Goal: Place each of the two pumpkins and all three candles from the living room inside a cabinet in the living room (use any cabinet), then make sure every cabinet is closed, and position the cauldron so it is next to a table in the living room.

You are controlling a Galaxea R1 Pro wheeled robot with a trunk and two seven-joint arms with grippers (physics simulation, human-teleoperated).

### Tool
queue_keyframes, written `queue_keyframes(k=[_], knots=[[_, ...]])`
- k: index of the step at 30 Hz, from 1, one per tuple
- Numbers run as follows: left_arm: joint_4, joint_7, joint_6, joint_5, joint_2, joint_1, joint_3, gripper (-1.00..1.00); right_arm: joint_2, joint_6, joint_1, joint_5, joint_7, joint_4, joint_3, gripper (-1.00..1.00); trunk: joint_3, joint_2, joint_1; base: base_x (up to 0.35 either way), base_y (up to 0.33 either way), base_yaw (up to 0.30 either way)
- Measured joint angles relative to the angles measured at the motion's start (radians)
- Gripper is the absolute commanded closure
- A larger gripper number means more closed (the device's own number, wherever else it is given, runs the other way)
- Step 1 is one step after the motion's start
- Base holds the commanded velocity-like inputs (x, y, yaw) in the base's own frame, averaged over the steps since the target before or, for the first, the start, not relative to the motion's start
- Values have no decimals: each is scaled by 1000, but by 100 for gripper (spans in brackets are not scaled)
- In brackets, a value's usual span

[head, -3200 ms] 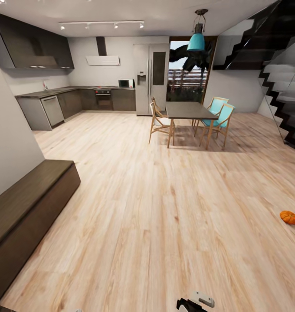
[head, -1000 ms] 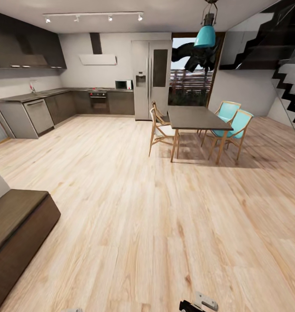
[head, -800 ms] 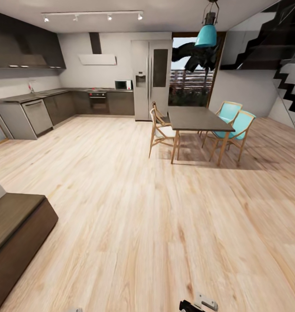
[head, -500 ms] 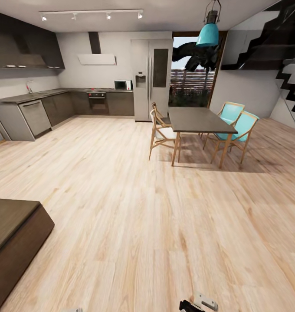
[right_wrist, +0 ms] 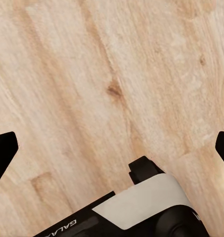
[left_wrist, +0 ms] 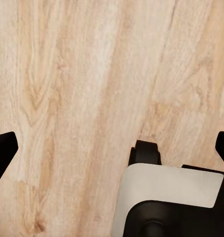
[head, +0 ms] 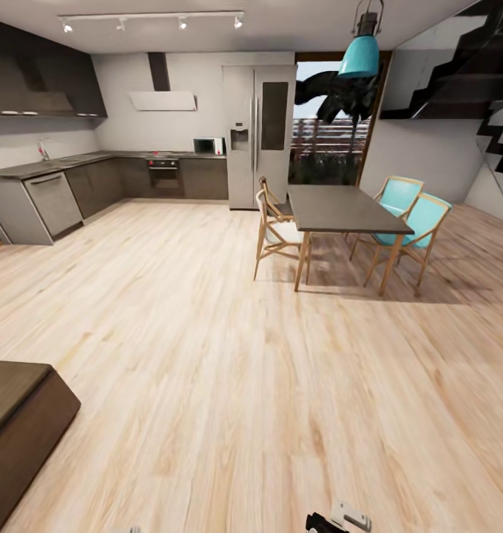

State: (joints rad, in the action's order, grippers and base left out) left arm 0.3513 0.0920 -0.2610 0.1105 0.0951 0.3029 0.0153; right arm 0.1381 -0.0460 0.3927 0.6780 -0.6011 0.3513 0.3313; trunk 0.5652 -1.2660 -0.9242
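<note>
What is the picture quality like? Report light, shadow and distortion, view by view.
Head view: bright, even light; the dining table and chairs cast soft shadows on the floor; wide-angle stretch tilts the fridge and the cabinet by the edge. Left wrist view: flat, shadowless light on sharp floorboards. Right wrist view: the same, with a clear knot in the wood.

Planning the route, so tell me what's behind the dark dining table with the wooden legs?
Behind the dark dining table stands a tall glass door onto a fenced outdoor area, beside a steel fridge. The tabletop covers the floor directly behind it.
</note>
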Motion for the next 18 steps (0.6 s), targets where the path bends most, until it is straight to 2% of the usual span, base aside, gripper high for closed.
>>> queue_keyframes(k=[18], knots=[[0, 0, 0, 0, 0, -1, -1, -100, 0, 0, 0, 2, 1, 0, 0, -100, 0, 0, 0, 328, 0, 0]])
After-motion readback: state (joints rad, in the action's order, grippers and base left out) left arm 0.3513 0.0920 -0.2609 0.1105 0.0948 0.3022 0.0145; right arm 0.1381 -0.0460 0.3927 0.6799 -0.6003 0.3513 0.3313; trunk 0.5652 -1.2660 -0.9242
